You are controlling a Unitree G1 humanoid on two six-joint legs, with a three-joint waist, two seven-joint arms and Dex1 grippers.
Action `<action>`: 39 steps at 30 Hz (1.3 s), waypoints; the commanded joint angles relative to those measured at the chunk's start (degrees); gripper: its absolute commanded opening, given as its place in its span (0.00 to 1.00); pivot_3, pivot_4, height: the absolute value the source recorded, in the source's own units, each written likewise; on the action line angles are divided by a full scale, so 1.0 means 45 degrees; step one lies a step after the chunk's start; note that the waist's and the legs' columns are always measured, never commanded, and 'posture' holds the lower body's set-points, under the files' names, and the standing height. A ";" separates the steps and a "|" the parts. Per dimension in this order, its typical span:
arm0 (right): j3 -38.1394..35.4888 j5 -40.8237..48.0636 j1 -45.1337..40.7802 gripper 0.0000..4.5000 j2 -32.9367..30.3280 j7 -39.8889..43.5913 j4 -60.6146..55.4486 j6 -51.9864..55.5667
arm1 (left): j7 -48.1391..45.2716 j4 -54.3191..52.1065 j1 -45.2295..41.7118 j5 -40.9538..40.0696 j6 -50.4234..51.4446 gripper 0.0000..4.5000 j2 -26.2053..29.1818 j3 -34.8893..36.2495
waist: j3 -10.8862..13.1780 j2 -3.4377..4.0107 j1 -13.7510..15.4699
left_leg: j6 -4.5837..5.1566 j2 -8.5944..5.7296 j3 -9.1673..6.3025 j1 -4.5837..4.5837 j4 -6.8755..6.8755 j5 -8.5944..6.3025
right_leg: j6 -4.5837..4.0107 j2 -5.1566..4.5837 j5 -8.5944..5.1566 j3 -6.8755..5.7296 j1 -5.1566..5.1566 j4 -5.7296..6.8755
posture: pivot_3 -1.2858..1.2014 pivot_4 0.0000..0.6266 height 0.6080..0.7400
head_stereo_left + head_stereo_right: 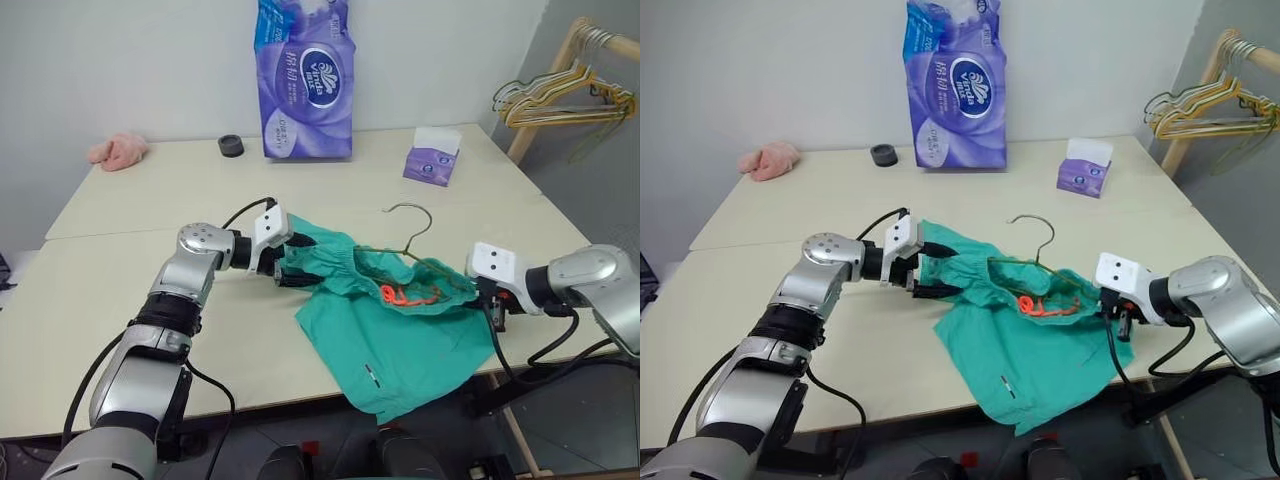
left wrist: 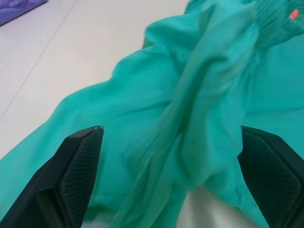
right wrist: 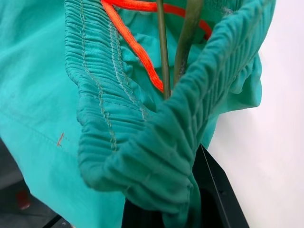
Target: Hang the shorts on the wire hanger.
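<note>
The teal-green shorts (image 1: 400, 340) lie crumpled near the table's front edge, one leg hanging over it. The wire hanger (image 1: 415, 215) is threaded into the waistband, its hook sticking out toward the back; the orange drawstring (image 1: 405, 296) shows inside the opening. My left gripper (image 1: 290, 268) is at the shorts' left end. It is open, its fingers (image 2: 76, 171) wide apart with loose fabric (image 2: 199, 118) bulging between them. My right gripper (image 1: 482, 292) is shut on the gathered waistband (image 3: 156, 142) at the right end, with the hanger's wire (image 3: 161, 47) running just beside the pinched fold.
A tall purple tissue pack (image 1: 305, 85), a small purple tissue box (image 1: 432, 157), a black ring (image 1: 231, 146) and a pink cloth (image 1: 118, 150) sit along the back of the table (image 1: 150, 200). A wooden rack with several hangers (image 1: 565, 95) stands beyond the right edge.
</note>
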 commanded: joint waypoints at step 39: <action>-0.1653 0.0971 0.0803 0.00 -0.0670 0.0010 -0.1402 0.0580 | 0.0137 0.1883 -0.0356 0.0723 -0.0914 0.01 -0.0406 0.0485 | 0.0000 -0.0001 -0.0329 | 0.0000 -0.0004 -0.0008 0.0001 -0.0010 -0.0001 | 0.0003 -0.0009 0.0001 -0.0007 -0.0002 0.0007 | 0.43 0.10 1.00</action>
